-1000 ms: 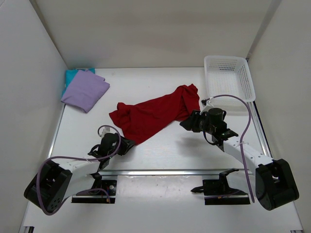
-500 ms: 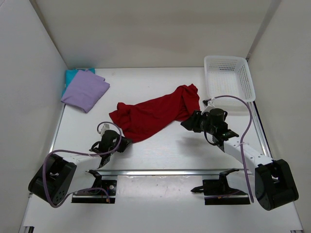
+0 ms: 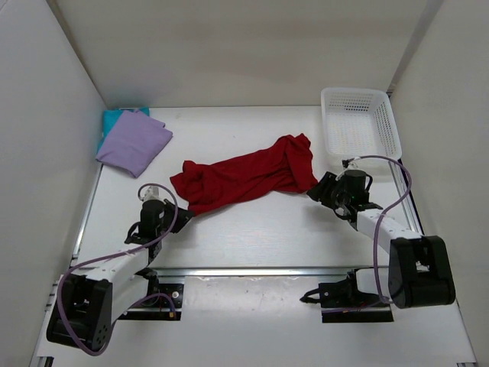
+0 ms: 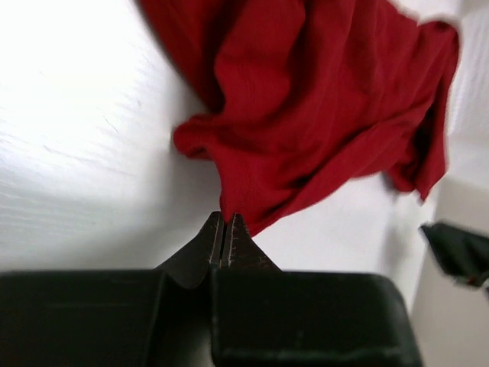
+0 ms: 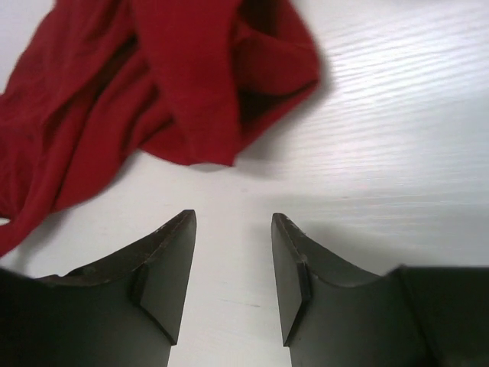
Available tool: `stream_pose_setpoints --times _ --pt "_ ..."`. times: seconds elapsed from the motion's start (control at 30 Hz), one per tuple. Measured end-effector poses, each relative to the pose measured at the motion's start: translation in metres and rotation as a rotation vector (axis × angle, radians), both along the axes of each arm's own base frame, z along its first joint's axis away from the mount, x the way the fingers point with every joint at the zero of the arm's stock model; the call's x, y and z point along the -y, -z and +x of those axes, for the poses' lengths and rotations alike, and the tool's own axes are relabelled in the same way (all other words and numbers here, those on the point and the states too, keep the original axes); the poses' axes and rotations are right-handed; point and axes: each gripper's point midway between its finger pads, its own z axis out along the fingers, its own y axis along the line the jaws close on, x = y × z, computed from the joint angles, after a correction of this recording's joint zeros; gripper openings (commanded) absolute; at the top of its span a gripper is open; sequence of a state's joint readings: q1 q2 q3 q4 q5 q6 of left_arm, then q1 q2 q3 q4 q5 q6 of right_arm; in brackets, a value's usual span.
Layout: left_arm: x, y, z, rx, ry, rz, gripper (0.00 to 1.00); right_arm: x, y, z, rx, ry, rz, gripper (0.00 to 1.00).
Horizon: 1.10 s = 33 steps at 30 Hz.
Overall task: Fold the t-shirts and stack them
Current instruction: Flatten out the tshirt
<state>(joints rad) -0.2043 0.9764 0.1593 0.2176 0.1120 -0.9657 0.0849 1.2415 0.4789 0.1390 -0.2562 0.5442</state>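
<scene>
Left fingers (image 4: 225, 232) have closed since a second ago and now pinch the near-left edge of the red shirt (image 3: 244, 174), which lies crumpled mid-worktop. Right fingers (image 3: 318, 188) stand wide apart just beside its right end, holding nothing. Lavender shirt (image 3: 134, 142) lies far left

Arms: we see white shells on the left arm (image 3: 114, 265) and the right arm (image 3: 380, 227), broken by black joint housings
Bases: we find a bulky, rounded black block at each shoulder, the left base (image 3: 76, 307) and the right base (image 3: 416, 271)
Cables: we note a lavender cable (image 3: 374, 157) along the right arm and its twin (image 3: 107, 250) on the left
Left gripper (image 4: 226, 229): we see matt black fingers thinning to fine ridged tips
Right gripper (image 5: 233, 225): we see dark grey curved fingers with flat inner pads (image 5: 299, 277)
Mounts: we see black brackets (image 3: 344, 294) under the arms
</scene>
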Motion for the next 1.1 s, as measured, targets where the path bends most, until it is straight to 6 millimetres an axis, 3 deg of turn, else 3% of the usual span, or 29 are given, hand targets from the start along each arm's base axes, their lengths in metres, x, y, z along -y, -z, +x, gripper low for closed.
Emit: stream_pose_setpoints --times 0.17,0.4,0.77,0.93,1.1 --pt "0.012 0.003 -0.006 -0.003 0.096 0.060 0.00 0.013 0.013 0.003 -0.039 0.033 0.009 0.41" --pt "0.003 0.003 -0.003 0.003 0.093 0.068 0.00 -0.007 0.020 0.011 -0.054 -0.043 0.047 0.41" --pt "-0.011 0.009 -0.008 -0.033 0.067 0.102 0.00 -0.012 0.009 0.030 -0.016 -0.065 0.059 0.40" --pt "-0.013 0.006 -0.008 -0.037 0.060 0.101 0.03 -0.013 0.011 0.030 -0.024 -0.073 0.065 0.40" --pt "-0.018 0.005 -0.007 -0.052 0.031 0.101 0.00 -0.016 0.011 0.031 -0.025 -0.084 0.072 0.37"
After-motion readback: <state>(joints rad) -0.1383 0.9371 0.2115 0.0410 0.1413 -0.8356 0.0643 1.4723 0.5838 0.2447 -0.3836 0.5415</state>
